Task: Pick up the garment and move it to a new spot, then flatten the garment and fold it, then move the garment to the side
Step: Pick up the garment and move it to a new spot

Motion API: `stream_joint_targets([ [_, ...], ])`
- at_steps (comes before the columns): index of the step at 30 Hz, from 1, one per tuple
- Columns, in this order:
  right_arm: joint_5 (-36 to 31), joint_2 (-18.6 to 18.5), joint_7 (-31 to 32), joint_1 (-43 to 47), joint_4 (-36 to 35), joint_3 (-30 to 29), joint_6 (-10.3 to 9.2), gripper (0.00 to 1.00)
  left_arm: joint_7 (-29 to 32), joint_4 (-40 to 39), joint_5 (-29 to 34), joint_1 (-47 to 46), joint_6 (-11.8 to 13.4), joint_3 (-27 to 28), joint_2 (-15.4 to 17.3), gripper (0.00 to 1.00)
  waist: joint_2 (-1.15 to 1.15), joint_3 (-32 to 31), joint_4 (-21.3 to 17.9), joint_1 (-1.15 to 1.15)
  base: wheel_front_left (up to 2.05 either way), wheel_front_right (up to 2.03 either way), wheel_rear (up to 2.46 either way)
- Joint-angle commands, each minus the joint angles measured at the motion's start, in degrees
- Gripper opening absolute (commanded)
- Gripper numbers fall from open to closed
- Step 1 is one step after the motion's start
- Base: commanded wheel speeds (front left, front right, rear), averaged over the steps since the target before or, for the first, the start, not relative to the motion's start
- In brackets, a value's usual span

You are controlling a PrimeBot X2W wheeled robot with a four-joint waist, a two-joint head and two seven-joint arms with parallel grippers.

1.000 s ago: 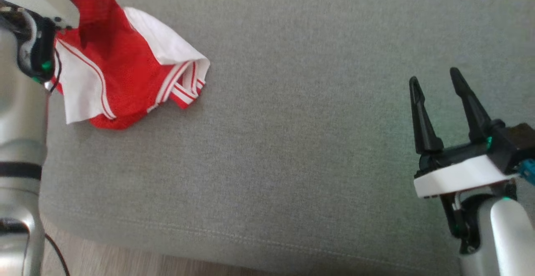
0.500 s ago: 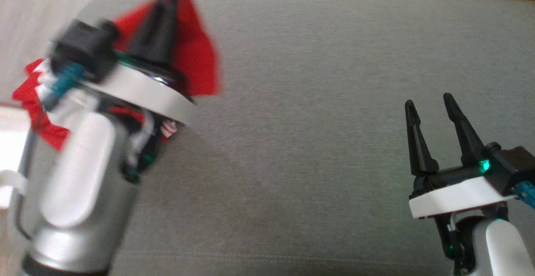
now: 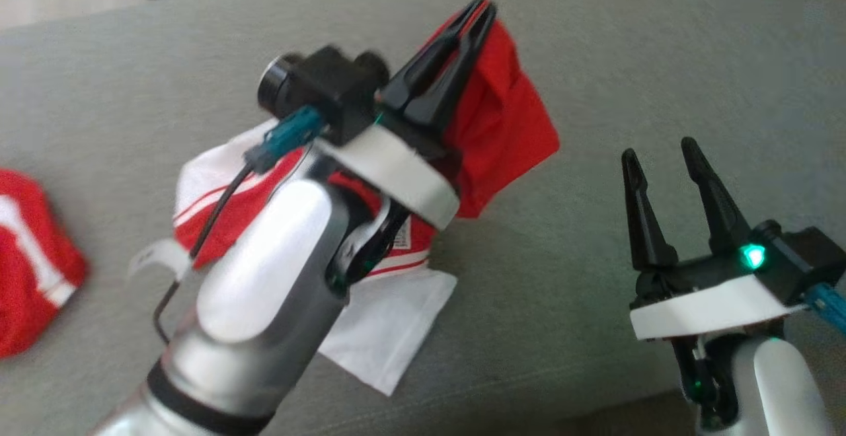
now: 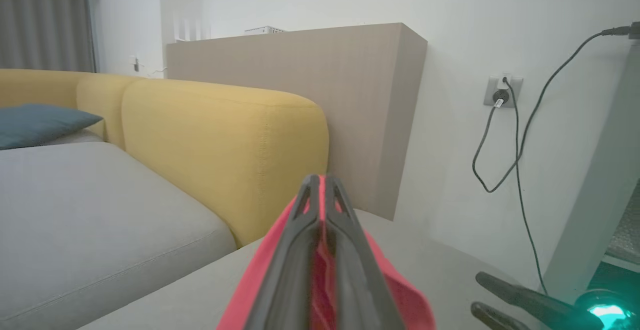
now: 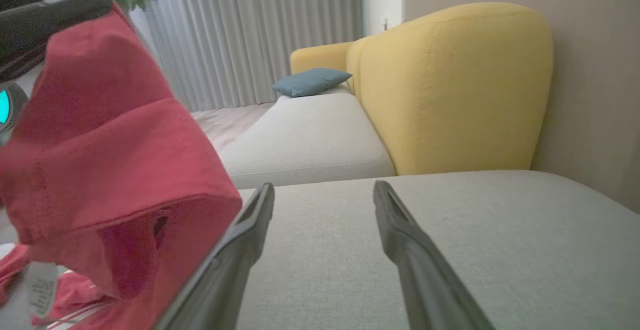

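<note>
Garment (image 3: 509, 112), red with white panels, is hanging from the left gripper (image 3: 481, 10), whose jaws are pinching tight on a red fold at the top. The upper part is riding clear of the grey cushion (image 3: 661, 46). The white lower corner is trailing down near the cushion's front edge and looks to be lying on it, though contact is hard to tell.

Right gripper (image 3: 657, 148) is sitting well apart to the right, with its jaws spread wide and gripping nothing. In the left wrist view, red cloth is bulging out on both sides of the closed fingers (image 4: 356, 270). A second red-and-white item (image 3: 30, 257) is lying at the far left of the cushion, apart from the held one.

Progress call: the pick-up is looking done and the carry to a new spot is looking underway, with the garment not yet set down. Flattening, folding and the final move to the side are all remaining, so this is early in the first of three steps.
</note>
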Motion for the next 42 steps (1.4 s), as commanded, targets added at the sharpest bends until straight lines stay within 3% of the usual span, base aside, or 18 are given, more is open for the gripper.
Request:
stream_joint_targets([
  [1, 0.42, -0.13, -0.66, -2.92, -1.92, 1.48, 0.44, 1.00, -0.35, -1.17, -0.20, -3.62, -0.18, 1.65, 0.19, 0.00, 0.00, 3.84, -4.54, 0.00, 0.00, 0.00, 0.00],
  [6, 1.76, -0.13, -2.20, -3.54, -1.12, 1.53, 0.44, 1.00, -2.04, 6.16, -0.92, -8.17, -0.13, -0.59, -0.65, 0.00, 0.00, 7.89, -8.64, 0.00, 0.00, 0.00, 0.00],
  [12, 3.23, -0.13, -4.39, -4.42, 0.42, 2.02, 0.44, 1.00, -1.87, 18.95, -2.37, -12.00, -0.44, -2.88, -0.88, 0.00, 0.00, 11.42, -10.74, 0.00, 0.00, 0.00, 0.00],
  [13, 3.47, -0.13, -5.09, -4.73, 1.09, 2.12, 0.44, 1.00, -2.34, 22.43, -2.73, -13.00, -0.76, -3.54, -0.90, 0.26, 0.00, 12.07, -10.76, 0.00, 0.00, 0.00, 0.00],
  [14, 3.64, -0.13, -5.35, -4.89, 1.54, 2.20, 0.44, 1.00, -2.73, 23.86, -2.80, -13.39, -0.94, -3.96, -0.91, 1.00, 0.00, 12.19, -10.69, 0.00, 0.00, 0.00, 0.00],
  [22, 2.47, -0.13, -6.25, -5.51, 4.32, 1.16, 0.44, 1.00, -10.57, 24.47, -2.14, -12.71, 0.35, -4.90, -0.44, 1.00, 0.00, 9.69, -6.45, 0.00, 0.00, 0.00, 0.00],
  [29, 0.90, -0.13, -4.99, -5.16, 4.40, 0.43, 0.44, 1.00, -12.12, 17.28, -0.43, -5.54, 4.76, -0.30, 4.91, 1.00, 0.00, 5.87, -1.23, 0.00, 0.00, 0.00, 0.00],
  [37, -0.73, -0.13, -2.57, -3.73, 3.78, -0.65, 0.44, 1.00, -12.20, 7.80, -0.22, 8.16, 10.31, 9.98, 11.58, 1.00, 0.00, 2.17, 5.57, 0.00, 0.00, 0.00, 0.00],
  [42, -1.55, -0.13, -1.17, -2.46, 3.64, -0.99, 0.44, 1.00, -12.20, 3.95, -0.51, 16.05, 11.56, 15.85, 13.81, 1.00, 0.00, 0.02, 8.19, 0.00, 0.00, 0.00, 0.00],
])
